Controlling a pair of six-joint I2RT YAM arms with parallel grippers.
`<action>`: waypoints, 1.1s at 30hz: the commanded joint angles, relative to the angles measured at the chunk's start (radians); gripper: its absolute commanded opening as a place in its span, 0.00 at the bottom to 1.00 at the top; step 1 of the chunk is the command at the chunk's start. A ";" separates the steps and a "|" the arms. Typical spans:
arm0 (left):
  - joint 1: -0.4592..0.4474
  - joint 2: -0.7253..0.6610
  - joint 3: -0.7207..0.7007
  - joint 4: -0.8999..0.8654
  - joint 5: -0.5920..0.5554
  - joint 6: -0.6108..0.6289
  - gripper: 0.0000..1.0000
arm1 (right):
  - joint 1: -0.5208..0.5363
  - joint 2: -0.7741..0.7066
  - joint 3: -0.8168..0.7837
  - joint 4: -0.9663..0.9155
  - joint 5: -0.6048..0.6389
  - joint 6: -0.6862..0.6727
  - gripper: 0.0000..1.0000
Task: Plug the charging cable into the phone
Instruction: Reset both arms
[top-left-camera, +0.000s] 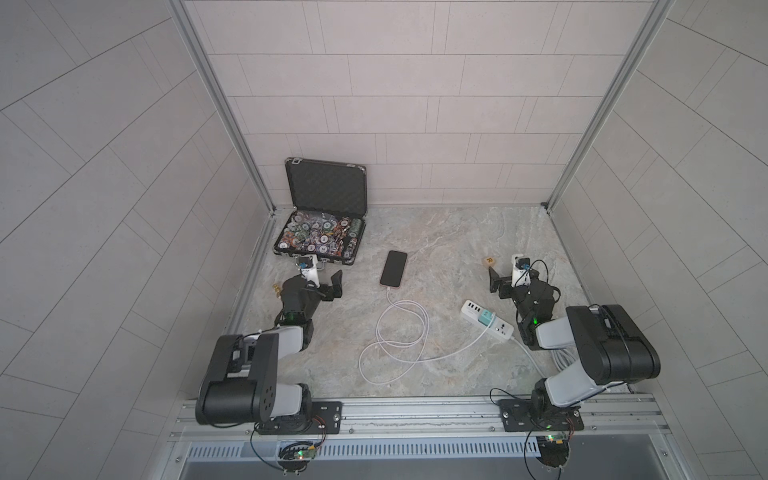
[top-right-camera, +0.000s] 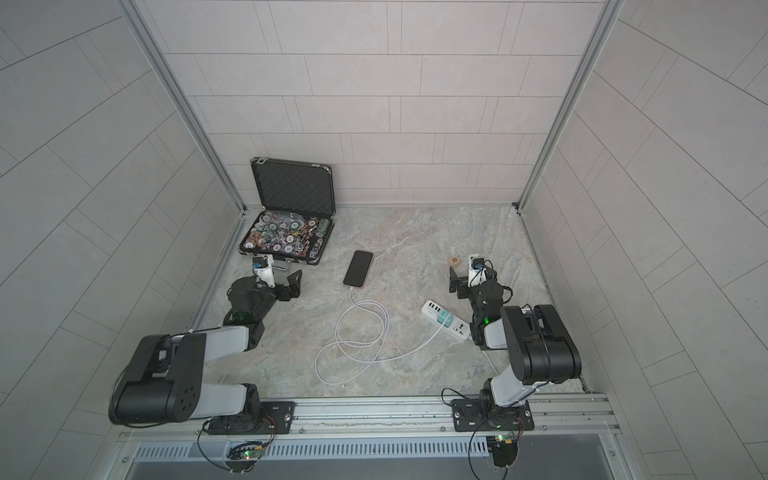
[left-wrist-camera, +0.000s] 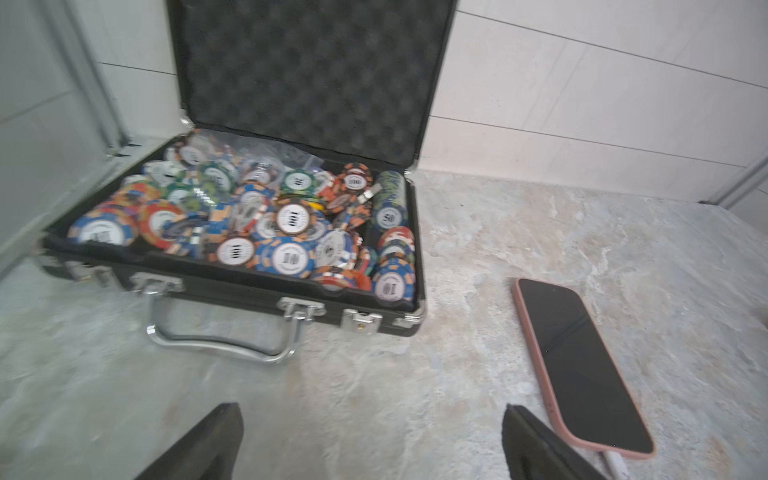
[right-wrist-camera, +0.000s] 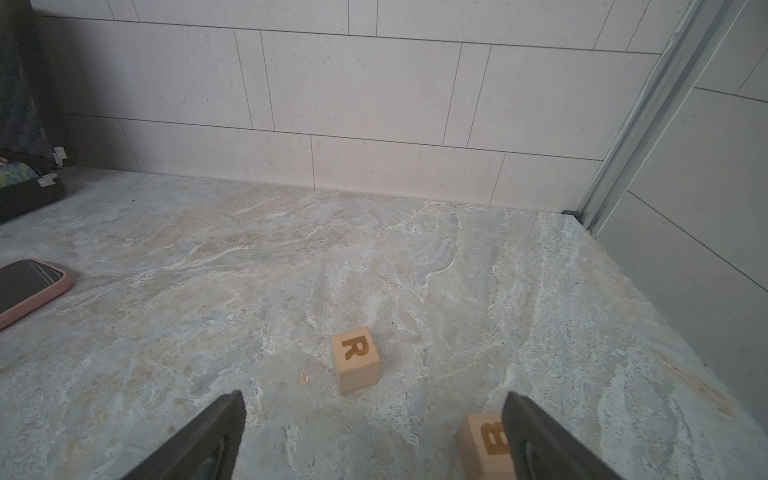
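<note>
Beside phone (top-left-camera: 393, 268), left arm (top-left-camera: 296, 300) low, fingers (top-left-camera: 336, 283) spread

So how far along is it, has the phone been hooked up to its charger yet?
Done, it seems: the cable runs from the power strip to the phone, its white plug sitting at the phone's end, though full seating is hard to judge. In hand: nothing; the left gripper and right gripper are open, empty, and apart from it. Left: probably nothing.
</note>
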 joint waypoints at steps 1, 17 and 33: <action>-0.044 0.150 0.024 0.165 -0.212 0.027 1.00 | 0.001 0.005 -0.002 0.013 0.006 -0.006 1.00; -0.039 0.130 0.079 0.017 -0.235 -0.008 1.00 | 0.003 0.003 0.016 -0.023 0.023 0.000 1.00; -0.039 0.133 0.073 0.037 -0.230 -0.003 1.00 | 0.000 0.000 0.066 -0.117 0.062 0.018 1.00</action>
